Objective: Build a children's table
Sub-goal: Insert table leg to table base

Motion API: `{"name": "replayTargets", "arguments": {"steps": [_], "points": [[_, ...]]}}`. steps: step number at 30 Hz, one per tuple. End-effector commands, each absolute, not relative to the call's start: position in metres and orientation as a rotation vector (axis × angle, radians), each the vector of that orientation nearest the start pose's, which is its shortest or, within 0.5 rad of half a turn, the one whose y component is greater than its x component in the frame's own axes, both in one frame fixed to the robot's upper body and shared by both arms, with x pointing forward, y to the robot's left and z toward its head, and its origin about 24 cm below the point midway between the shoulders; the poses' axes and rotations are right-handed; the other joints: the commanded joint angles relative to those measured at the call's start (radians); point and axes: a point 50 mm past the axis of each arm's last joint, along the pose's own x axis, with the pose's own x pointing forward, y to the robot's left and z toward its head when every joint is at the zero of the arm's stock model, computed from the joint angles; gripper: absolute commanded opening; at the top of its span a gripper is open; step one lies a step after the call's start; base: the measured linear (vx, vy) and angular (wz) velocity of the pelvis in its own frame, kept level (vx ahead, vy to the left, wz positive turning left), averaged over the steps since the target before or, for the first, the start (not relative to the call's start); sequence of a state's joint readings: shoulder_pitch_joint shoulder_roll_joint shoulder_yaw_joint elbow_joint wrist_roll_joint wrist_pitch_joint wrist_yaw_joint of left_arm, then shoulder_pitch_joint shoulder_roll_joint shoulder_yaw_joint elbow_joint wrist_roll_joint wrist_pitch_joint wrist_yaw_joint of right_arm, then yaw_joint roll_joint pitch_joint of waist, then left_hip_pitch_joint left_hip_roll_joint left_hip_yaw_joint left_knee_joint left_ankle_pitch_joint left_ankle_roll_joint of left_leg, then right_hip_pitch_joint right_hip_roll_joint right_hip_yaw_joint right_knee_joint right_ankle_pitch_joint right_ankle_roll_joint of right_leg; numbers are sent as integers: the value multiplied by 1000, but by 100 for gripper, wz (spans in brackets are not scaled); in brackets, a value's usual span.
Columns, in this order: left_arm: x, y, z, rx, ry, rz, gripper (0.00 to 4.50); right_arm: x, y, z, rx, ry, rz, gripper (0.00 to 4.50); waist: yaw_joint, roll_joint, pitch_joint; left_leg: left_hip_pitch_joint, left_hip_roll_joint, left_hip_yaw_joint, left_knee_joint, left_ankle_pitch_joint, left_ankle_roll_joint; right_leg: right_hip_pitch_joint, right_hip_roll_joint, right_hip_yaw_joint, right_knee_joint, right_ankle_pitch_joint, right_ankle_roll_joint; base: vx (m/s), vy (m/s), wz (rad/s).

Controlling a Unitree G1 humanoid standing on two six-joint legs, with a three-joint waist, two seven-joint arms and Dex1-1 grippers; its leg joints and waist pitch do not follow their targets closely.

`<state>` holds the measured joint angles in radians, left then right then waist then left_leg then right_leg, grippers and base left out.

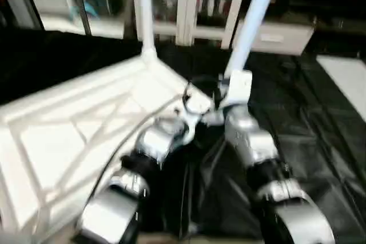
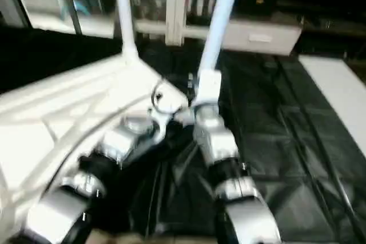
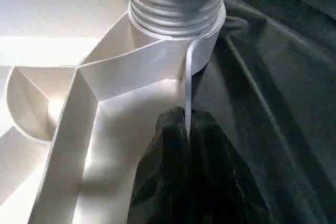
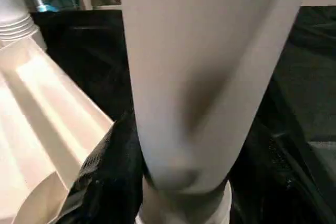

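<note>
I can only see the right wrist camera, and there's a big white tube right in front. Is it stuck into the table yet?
Observer: Yes. The right gripper holds that leg tilted in the near corner socket of the table top.
Operator: What's the other arm doing?
Observer: The left gripper is pinching a thin edge wall of the table top.
Operator: I see the bottom of another tube. Is it straight?
Observer: Yes, the second leg stands upright in the far corner socket.
</note>
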<state>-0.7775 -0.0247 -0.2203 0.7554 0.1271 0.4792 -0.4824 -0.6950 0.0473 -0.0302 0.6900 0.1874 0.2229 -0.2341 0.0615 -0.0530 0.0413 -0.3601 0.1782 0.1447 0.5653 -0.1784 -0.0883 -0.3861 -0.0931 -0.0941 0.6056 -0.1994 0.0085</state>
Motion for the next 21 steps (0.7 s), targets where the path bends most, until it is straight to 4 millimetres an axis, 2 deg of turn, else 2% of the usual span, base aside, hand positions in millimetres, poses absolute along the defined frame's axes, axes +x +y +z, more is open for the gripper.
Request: {"name": "replayTargets", "arguments": {"steps": [1,2,3,4,5,12,13,14,15,19,21], "points": [[359,43,70,294,442,-723,0,341,-113,3,94,547,-144,186,2,14,-44,4,49,-6,-79,-271,-38,18,-57,60,-83,-177,-138,0,0,0],[359,45,67,304,452,-725,0,342,-113,3,92,547,-147,186,-1,6,-46,-9,45,-5,-82,-279,-32,36,-59,58,-79,-174,-150,0,0,0],[359,45,67,304,452,-725,0,342,-113,3,92,547,-147,186,2,7,-48,-7,44,-3,-82,-283,-27,35,-60,57,-81,-194,-148,0,0,0],[359,45,67,307,454,-725,0,342,-113,2,93,549,-153,186,5,9,-49,1,46,0,-78,-279,-18,31,-64,60,-85,-196,-151,0,0,0],[360,45,66,308,457,-722,0,343,-112,2,94,549,-158,186,4,10,-49,-4,46,0,-80,-266,-12,36,-64,59,-85,-190,-154,0,0,0],[360,44,65,310,462,-724,0,351,-106,11,125,476,-109,186,2,11,-45,3,49,2,-83,-336,-19,31,-65,60,-97,-283,-139,0,0,0],[360,44,65,314,461,-725,0,352,-105,13,134,459,-91,221,2,10,-45,4,49,2,-83,-336,-17,30,-65,60,-97,-281,-139,0,0,0],[360,44,65,315,462,-728,0,353,-103,17,135,433,-66,221,3,10,-45,4,49,2,-84,-331,-14,31,-64,60,-97,-273,-139,0,0,0],[360,45,64,318,464,-730,0,354,-102,21,142,411,-44,259,3,10,-46,3,50,2,-84,-325,-12,32,-65,61,-95,-265,-142,0,0,0],[361,50,63,322,468,-734,0,357,-104,36,151,332,33,288,8,7,-50,1,51,8,-79,-250,9,41,-64,60,-84,-157,-171,0,0,0],[362,52,63,323,468,-734,0,355,-107,40,146,314,49,307,12,8,-49,2,50,15,-75,-218,29,42,-62,59,-83,-134,-181,0,0,0]]}}
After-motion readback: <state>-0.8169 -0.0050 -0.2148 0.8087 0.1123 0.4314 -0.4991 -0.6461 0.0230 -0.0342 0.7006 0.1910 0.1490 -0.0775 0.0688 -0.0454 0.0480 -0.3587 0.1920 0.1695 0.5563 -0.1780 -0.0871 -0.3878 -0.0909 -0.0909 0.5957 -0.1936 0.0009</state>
